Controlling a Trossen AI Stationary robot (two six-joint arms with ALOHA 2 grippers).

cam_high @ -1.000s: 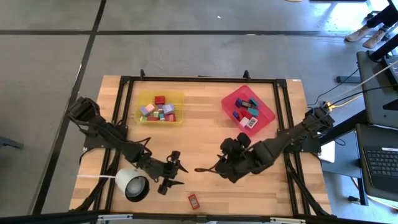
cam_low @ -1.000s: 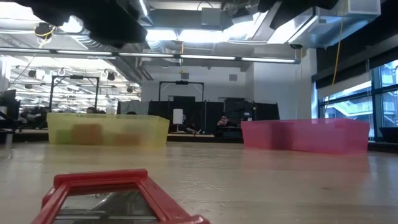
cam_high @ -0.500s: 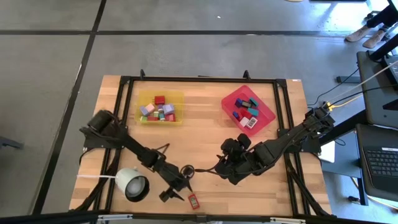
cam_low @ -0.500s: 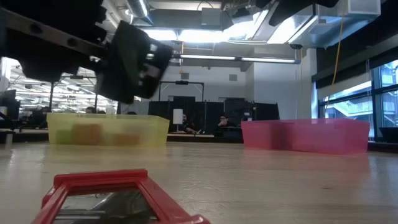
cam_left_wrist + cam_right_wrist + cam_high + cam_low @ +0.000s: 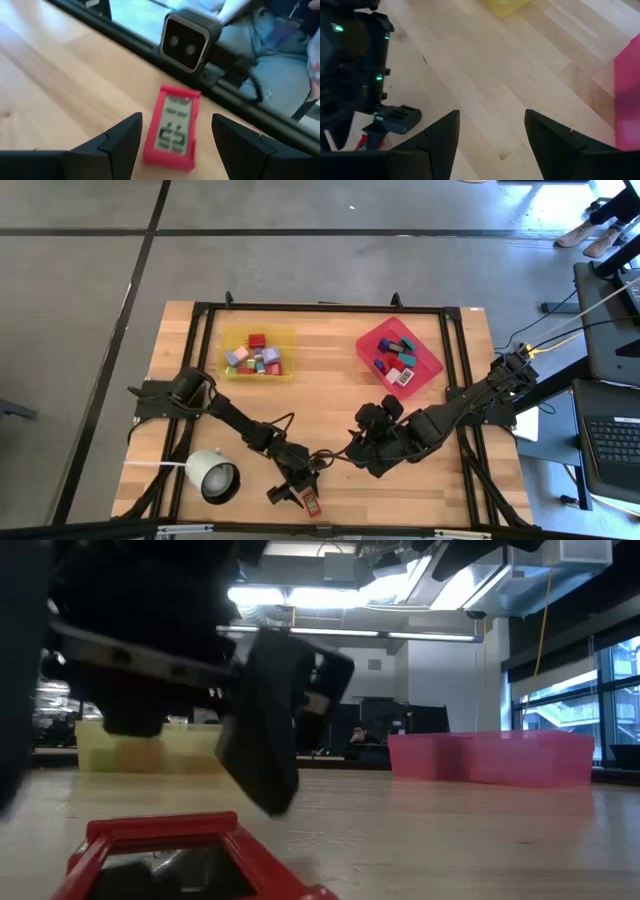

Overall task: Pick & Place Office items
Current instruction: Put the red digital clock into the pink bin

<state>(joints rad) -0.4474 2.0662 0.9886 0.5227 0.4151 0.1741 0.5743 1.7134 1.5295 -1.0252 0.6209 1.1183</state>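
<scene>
open left gripper (image 5: 175, 137) over red item (image 5: 172, 125)

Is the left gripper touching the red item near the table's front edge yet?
Apart. The left wrist view shows the open left gripper with bare wood between each finger and the red item.

No readable text

The red item (image 5: 171, 126) on the table shows dark marks on its pale face, too blurred to read as digits or letters. A white label lies on one item in the red tray (image 5: 432, 366), its print too small to make out.
</scene>
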